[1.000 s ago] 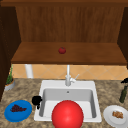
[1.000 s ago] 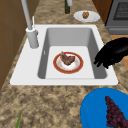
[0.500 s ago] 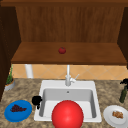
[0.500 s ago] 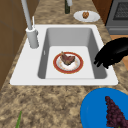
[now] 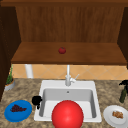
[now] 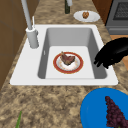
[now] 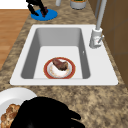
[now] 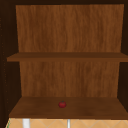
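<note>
My left hand (image 5: 36, 100) hangs in the air at the sink's (image 5: 50, 85) left rim, fingers relaxed and holding nothing. The left side view has this hand (image 6: 112, 51) by the basin's front edge, and the right side view has it (image 7: 35, 3) above the blue plate (image 7: 51, 16). My right hand (image 5: 124, 83) floats at the far right above a dark bottle (image 5: 123, 95), and up close it (image 7: 42, 112) hides part of the edge of the white plate (image 7: 10, 97) of bread (image 7: 8, 113), holding nothing. In the basin lies a red-rimmed plate (image 6: 79, 65) with a piece of meat (image 6: 67, 59).
The blue plate (image 5: 10, 116) with grapes (image 5: 17, 108) sits left of the sink. A faucet (image 5: 68, 77) stands at the back rim. A small red fruit (image 8: 62, 104) rests on the lower cabinet shelf. A potted plant (image 5: 10, 83) is far left, and a large red round shape (image 5: 67, 115) covers the basin's front.
</note>
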You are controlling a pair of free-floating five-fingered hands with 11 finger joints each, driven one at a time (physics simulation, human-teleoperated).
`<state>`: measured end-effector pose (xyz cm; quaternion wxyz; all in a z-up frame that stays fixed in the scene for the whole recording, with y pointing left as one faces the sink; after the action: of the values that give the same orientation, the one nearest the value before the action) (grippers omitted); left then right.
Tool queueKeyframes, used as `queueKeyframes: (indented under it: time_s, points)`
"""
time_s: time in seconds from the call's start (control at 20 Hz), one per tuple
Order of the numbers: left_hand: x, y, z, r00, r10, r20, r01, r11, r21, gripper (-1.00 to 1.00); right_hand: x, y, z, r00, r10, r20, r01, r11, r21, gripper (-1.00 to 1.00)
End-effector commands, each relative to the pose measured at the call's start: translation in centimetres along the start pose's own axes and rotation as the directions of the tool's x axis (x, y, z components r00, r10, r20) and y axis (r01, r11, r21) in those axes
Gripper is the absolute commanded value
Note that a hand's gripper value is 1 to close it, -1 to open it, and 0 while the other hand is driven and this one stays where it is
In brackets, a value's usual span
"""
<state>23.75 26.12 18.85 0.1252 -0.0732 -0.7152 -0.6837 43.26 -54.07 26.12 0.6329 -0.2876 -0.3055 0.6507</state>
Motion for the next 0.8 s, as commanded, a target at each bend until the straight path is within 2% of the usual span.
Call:
queueKeyframes:
  time_s: [0.0, 0.35, 0.4, 0.45, 0.75]
  points:
    - [0.0, 0.0, 0.0, 1.0, 0.0, 0.0, 0.0, 1.0, 0.0, 0.0, 0.0, 0.5, -0.2, 1.0, 0.001, -0.001, -0.001, 1.0, 0.0, -1.0]
    - [0.0, 0.0, 0.0, 1.0, 0.0, 0.0, 0.0, 1.0, 0.0, 0.0, 0.0, 1.2, -0.3, 1.0, 0.0, 0.0, 0.0, 1.0, 0.0, -1.0]
    - [0.0, 0.0, 0.0, 1.0, 0.0, 0.0, 0.0, 1.0, 0.0, 0.0, 0.0, 1.3, -0.3, 1.0, 0.001, 0.0, -0.001, 1.0, 0.0, 1.0]
    - [0.0, 0.0, 0.0, 1.0, 0.0, 0.0, 0.0, 1.0, 0.0, 0.0, 0.0, 1.3, -0.1, 1.0, 0.022, 0.003, -0.022, 1.0, -0.015, 1.0]
    - [0.0, 0.0, 0.0, 1.0, 0.0, 0.0, 0.0, 1.0, 0.0, 0.0, 0.1, 1.5, 0.5, 1.0, 0.009, -0.003, -0.009, 0.999, -0.043, 1.0]
